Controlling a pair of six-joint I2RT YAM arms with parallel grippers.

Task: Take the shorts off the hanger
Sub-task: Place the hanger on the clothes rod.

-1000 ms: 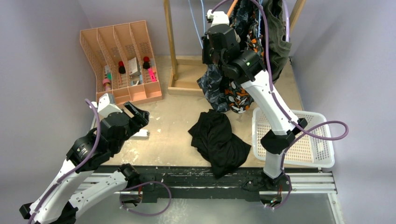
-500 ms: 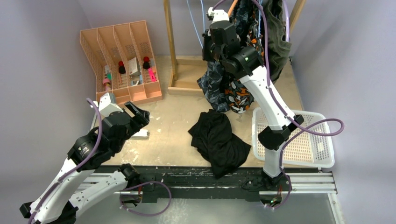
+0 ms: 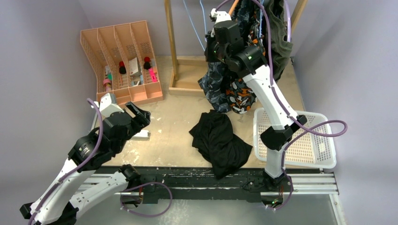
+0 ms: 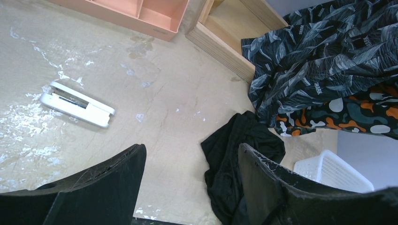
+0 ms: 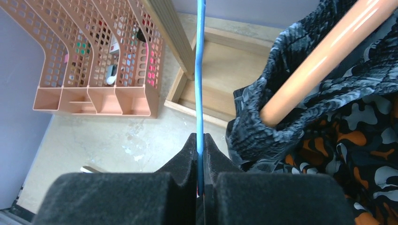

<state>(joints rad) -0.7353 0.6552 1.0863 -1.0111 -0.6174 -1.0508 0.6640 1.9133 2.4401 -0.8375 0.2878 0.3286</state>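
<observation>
Progress approx 1 of 4. Top cam: black shorts (image 3: 219,140) are off and lie crumpled on the table (image 3: 173,117) btw the arms, just left of the white basket (image 3: 324,140). Patterned shorts (image 3: 213,89), camo shorts (image 3: 240,99) and olive shorts (image 3: 280,42) hang at the wooden rack (image 3: 170,42) at the back, so 3 left imo. Right gripper (image 3: 215,16) is up high by the patterned pair. Left gripper (image 3: 137,115) is high over the table, well apart from the rack. Left wrist cam: left fingers spread wide, nothing btw them. Black pair on the table ahead, patterned + camo hems hanging beyond, small white gadget (image 4: 77,104) on the table to the left. Right wrist cam: right gripper clamped tight on a thin blue hanger (image 5: 201,70), which carries no fabric in view. Patterned pair is draped over an orange bar (image 5: 324,56) just beside it, camo under that. Olive pair not in either wrist view. Guess: patterned pair is next off.
</observation>
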